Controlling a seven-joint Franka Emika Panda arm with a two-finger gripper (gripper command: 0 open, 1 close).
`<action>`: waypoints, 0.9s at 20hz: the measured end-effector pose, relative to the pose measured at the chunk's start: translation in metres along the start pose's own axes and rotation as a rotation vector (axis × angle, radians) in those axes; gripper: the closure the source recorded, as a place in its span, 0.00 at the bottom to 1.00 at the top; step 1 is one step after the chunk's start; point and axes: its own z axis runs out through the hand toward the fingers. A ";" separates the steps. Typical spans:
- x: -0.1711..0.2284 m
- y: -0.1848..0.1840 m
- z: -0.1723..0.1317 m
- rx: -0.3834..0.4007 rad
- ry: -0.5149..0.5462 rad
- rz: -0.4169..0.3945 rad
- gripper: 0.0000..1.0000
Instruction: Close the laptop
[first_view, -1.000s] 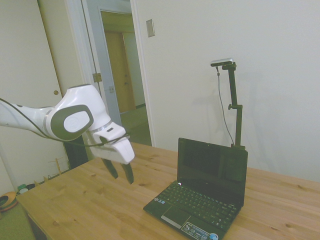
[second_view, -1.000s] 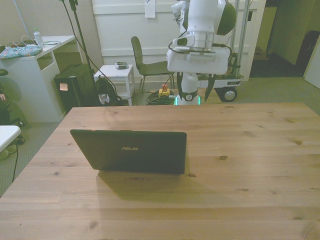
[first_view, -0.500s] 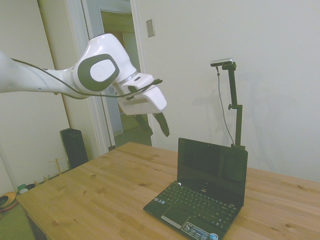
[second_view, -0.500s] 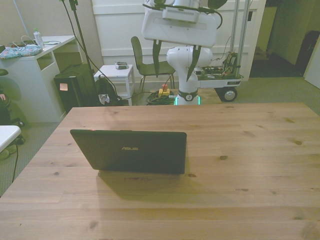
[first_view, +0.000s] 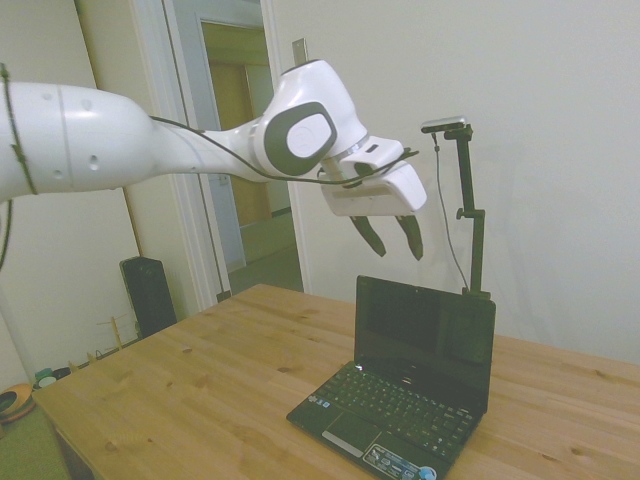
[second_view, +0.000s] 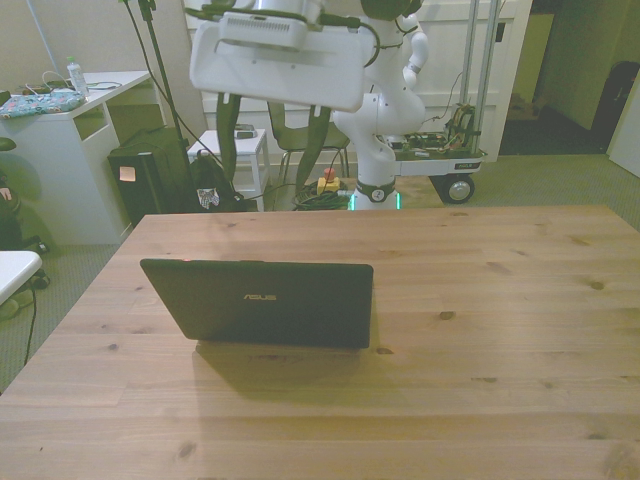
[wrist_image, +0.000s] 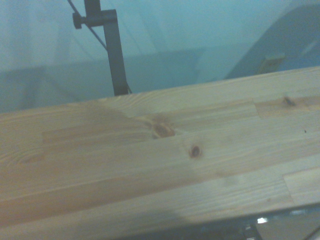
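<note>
One laptop (first_view: 405, 385) sits open on the wooden table (first_view: 180, 390), toward the front view's left; its lid stands up and its keys face the robot; the gripper (first_view: 392, 237) hangs in the air above the top edge of the lid, not touching it; its two fingers (second_view: 226, 146) are spread apart and hold nothing.
</note>
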 end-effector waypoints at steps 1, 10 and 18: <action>0.008 -0.003 0.008 0.003 -0.005 0.004 0.00; 0.048 -0.026 0.104 -0.002 -0.078 0.033 1.00; 0.039 -0.060 0.124 0.008 -0.135 -0.002 1.00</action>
